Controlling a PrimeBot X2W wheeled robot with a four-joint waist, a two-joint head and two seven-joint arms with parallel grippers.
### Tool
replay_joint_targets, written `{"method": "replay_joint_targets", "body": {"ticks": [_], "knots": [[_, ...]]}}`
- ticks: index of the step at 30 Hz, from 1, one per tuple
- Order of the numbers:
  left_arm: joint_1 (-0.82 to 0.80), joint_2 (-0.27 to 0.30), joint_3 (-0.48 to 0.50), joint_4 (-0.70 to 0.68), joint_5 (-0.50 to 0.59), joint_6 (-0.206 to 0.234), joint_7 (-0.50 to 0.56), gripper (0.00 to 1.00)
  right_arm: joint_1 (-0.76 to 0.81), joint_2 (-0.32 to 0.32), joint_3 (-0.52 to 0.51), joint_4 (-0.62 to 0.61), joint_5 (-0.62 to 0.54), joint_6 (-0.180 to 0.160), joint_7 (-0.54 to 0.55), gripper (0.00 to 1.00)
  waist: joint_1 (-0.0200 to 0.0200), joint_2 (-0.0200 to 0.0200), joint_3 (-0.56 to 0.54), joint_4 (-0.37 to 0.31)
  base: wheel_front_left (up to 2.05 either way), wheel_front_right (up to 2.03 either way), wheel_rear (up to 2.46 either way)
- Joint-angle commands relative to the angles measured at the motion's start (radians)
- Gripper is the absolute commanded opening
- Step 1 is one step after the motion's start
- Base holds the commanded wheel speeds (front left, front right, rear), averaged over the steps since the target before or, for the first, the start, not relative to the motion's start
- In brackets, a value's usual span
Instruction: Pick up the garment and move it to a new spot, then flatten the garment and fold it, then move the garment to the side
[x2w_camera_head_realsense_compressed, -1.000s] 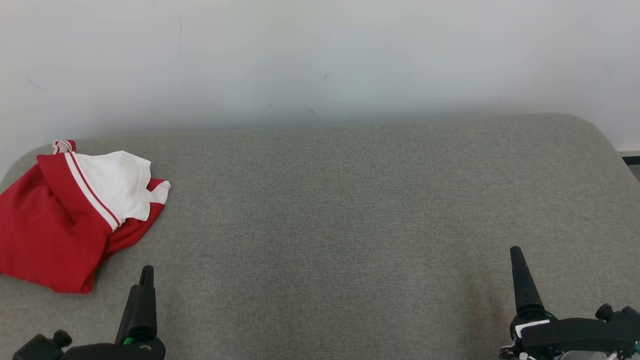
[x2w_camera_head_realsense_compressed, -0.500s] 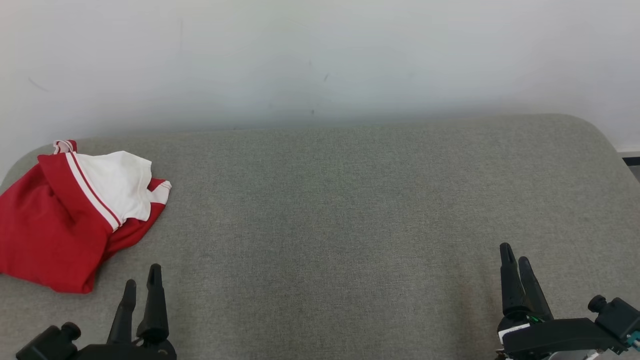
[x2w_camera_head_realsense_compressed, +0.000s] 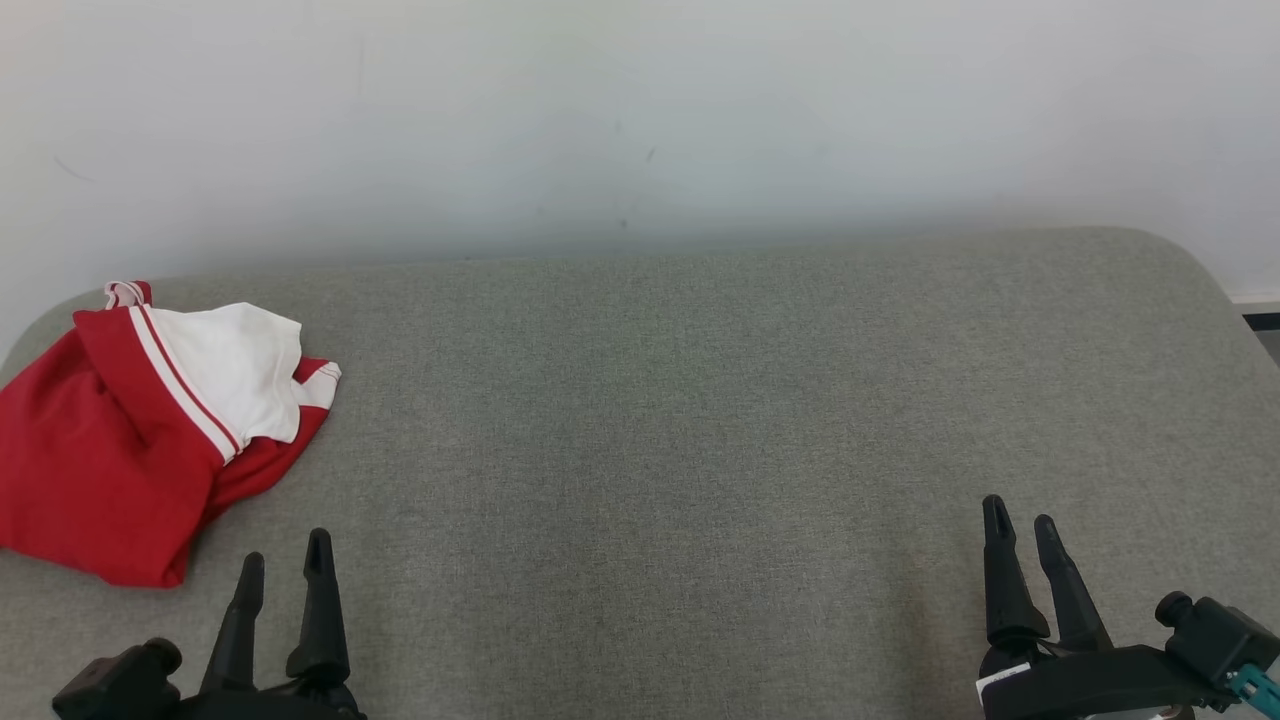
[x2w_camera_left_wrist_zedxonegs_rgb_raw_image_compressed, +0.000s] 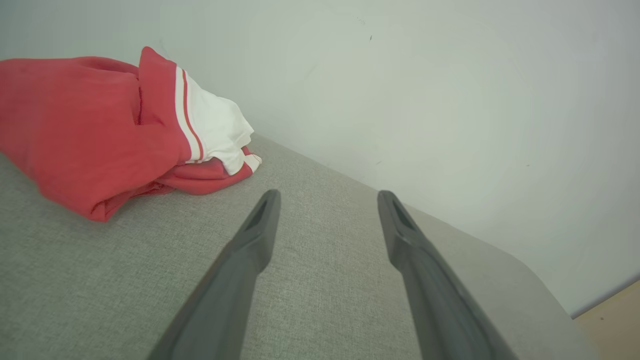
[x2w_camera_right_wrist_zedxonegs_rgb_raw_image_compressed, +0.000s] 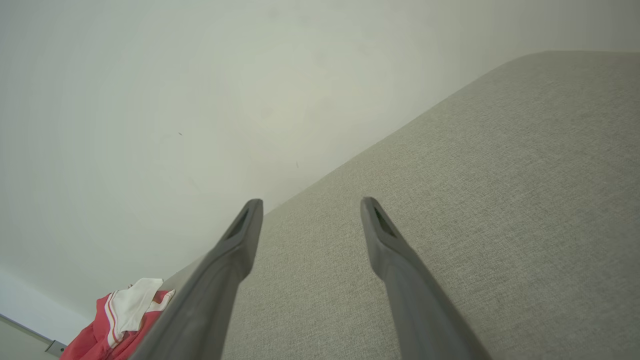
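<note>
A red and white garment (x2w_camera_head_realsense_compressed: 140, 430) lies crumpled at the far left of the grey padded surface (x2w_camera_head_realsense_compressed: 680, 420). In the left wrist view the garment (x2w_camera_left_wrist_zedxonegs_rgb_raw_image_compressed: 100, 130) sits up and to the left of my fingers. My left gripper (x2w_camera_head_realsense_compressed: 284, 555) stands open near the front edge, just right of the garment's lower corner and apart from it, and the same open gripper (x2w_camera_left_wrist_zedxonegs_rgb_raw_image_compressed: 327, 197) holds nothing. My right gripper (x2w_camera_head_realsense_compressed: 1020, 512) is open at the front right, far from the cloth. In the right wrist view this gripper (x2w_camera_right_wrist_zedxonegs_rgb_raw_image_compressed: 310, 205) is empty, with the garment (x2w_camera_right_wrist_zedxonegs_rgb_raw_image_compressed: 120, 320) small at the lower left.
A pale wall (x2w_camera_head_realsense_compressed: 640, 120) rises directly behind the padded surface. The surface has rounded corners, and its right edge (x2w_camera_head_realsense_compressed: 1225, 290) drops to a strip of floor. Bare grey fabric stretches between the two grippers.
Both grippers have turned about their wrists, so two fingers now show side by side where one showed before. Both have slipped a little lower in the head view. The garment has not moved.
</note>
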Motion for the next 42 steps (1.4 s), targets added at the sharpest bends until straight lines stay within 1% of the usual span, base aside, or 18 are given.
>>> {"method": "replay_joint_targets", "body": {"ticks": [1,16,34,42], "knots": [[0.003,0.008,-0.002,-0.013,0.031,0.006,-0.01,1.0,-0.001,-0.004,0.004,-0.01,-0.032,-0.001,-0.012,1.0,0.0,0.0,0.0,0.0,0.0,0.0,0.0],[0.016,0.009,-0.012,-0.024,0.184,0.015,-0.047,1.0,0.006,-0.004,0.027,-0.018,-0.184,-0.002,-0.049,1.0,0.0,0.0,-0.004,0.002,0.0,0.0,0.0],[0.03,0.011,-0.012,-0.032,0.34,0.027,-0.088,1.0,0.013,-0.004,0.034,-0.024,-0.338,-0.002,-0.088,1.0,0.0,0.0,-0.01,0.001,0.0,0.0,0.0],[0.034,0.011,-0.01,-0.028,0.393,0.028,-0.103,1.0,0.016,-0.004,0.033,-0.023,-0.404,-0.002,-0.105,1.0,0.0,0.0,-0.014,0.001,0.0,0.0,0.0]]}}
